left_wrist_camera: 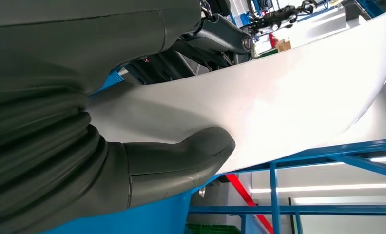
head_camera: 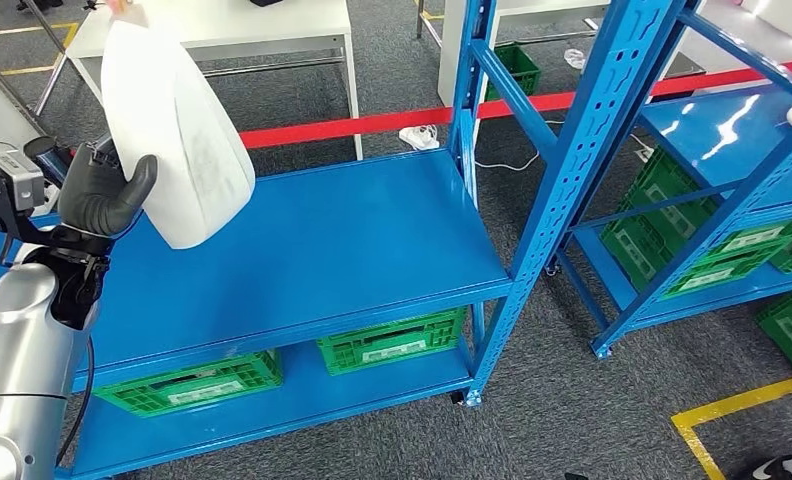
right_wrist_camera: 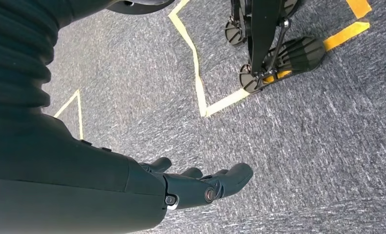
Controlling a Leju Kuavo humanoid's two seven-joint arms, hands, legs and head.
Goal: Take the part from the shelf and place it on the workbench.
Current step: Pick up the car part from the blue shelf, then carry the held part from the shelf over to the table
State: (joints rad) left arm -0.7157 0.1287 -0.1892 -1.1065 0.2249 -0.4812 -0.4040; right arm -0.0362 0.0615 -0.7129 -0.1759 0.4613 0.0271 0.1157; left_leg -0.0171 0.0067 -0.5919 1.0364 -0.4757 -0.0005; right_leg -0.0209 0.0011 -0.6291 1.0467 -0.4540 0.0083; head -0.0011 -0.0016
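Observation:
A large white curved plastic part (head_camera: 177,130) stands tilted above the left end of the blue shelf (head_camera: 352,250). My left hand (head_camera: 100,195) grips its lower left edge, thumb (head_camera: 137,185) pressed on the near face. In the left wrist view the thumb (left_wrist_camera: 181,161) lies against the white part (left_wrist_camera: 288,92), with darker fingers behind it. My right hand (right_wrist_camera: 201,185) hangs over the grey carpet, fingers slightly apart and holding nothing.
Green crates (head_camera: 392,340) sit on the shelf's lower level. A second blue rack (head_camera: 732,150) with green crates stands at right. White tables (head_camera: 242,25) lie beyond a red barrier belt (head_camera: 372,125). Yellow floor tape (head_camera: 717,410) marks the carpet.

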